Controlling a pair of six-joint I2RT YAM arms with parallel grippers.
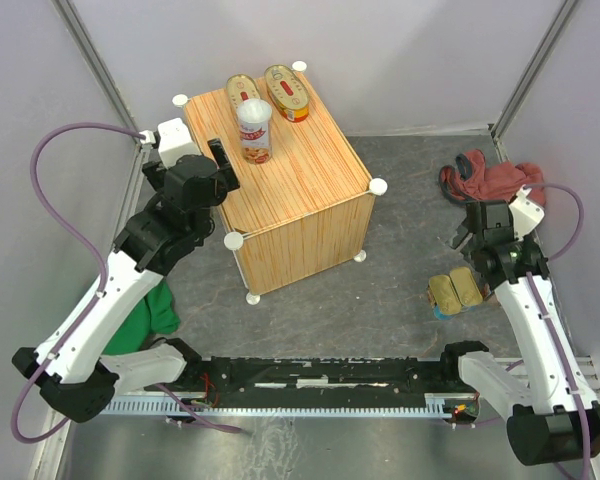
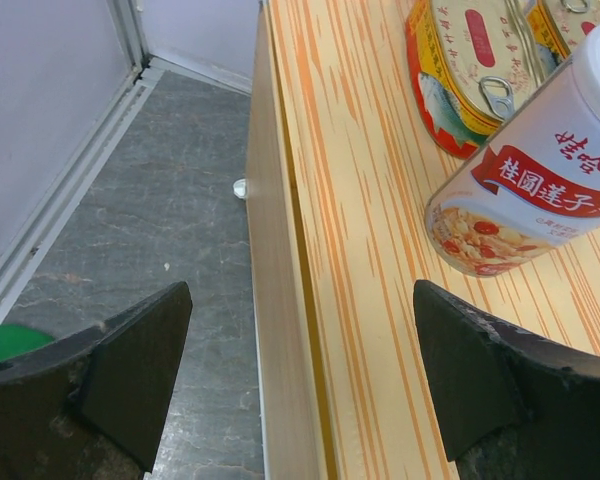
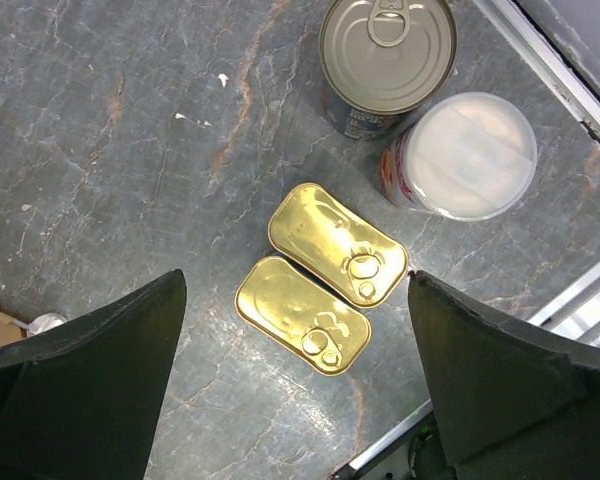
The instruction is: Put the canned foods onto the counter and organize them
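Presently left gripper (image 2: 300,305) and right gripper (image 3: 296,290) gape wide, empty.

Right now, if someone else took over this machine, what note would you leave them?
Left tool: open, empty, over the left edge of the counter.
Right tool: open, empty, above the flat tins.
Done: two oval cans and one tall can are on the counter.
Left: both flat tins, the round can and the second tall can, all off the counter at the right.

1 overhead view, 2 close wrist views — left shares counter (image 1: 300,175).
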